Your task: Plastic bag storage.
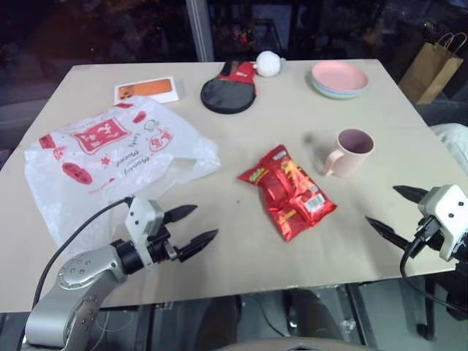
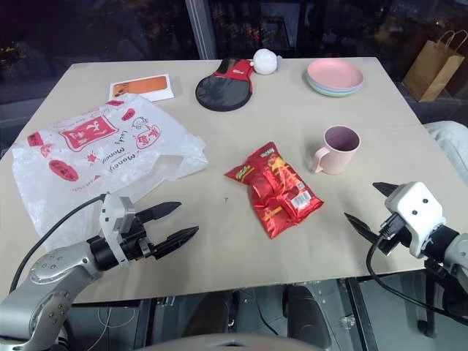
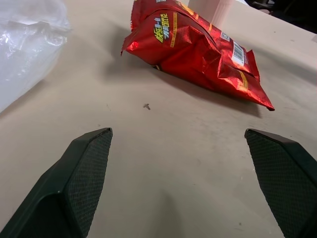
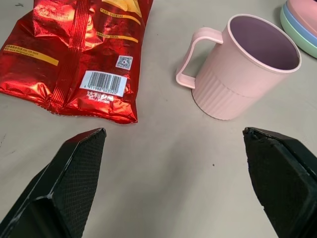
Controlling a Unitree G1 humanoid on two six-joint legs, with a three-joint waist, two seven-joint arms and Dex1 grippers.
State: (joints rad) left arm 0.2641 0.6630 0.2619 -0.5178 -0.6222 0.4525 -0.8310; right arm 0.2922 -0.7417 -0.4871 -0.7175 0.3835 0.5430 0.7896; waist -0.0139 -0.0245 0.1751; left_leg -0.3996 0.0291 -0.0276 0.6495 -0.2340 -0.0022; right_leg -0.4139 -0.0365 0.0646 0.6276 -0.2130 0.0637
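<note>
Plastic bag (image 1: pixel 110 164): thin, crinkly, translucent white with red printed marks; lies spread flat at the left of the table (image 1: pixel 241 241), untouched.
Snack packet (image 1: pixel 289 191): glossy red foil, crumpled, at centre, between bag and mug.
Mug (image 1: pixel 349 152): pale pink, ribbed, upright, nothing visible inside; right of the packet.
Plates (image 1: pixel 339 79): stacked pastel, upper right, nothing on them.
Paddle (image 1: pixel 228 89): black and red, top centre, a white ball (image 1: pixel 268 63) beside it.
Card (image 1: pixel 145 91): orange and white, upper left.
Paper bag (image 1: pixel 433 67): brown, off the table, far right.
Left gripper (image 1: pixel 191 228): fingers spread wide, holding nothing, just below the bag's near edge.
Right gripper (image 1: pixel 395 212): fingers spread wide, holding nothing, lower right.
</note>
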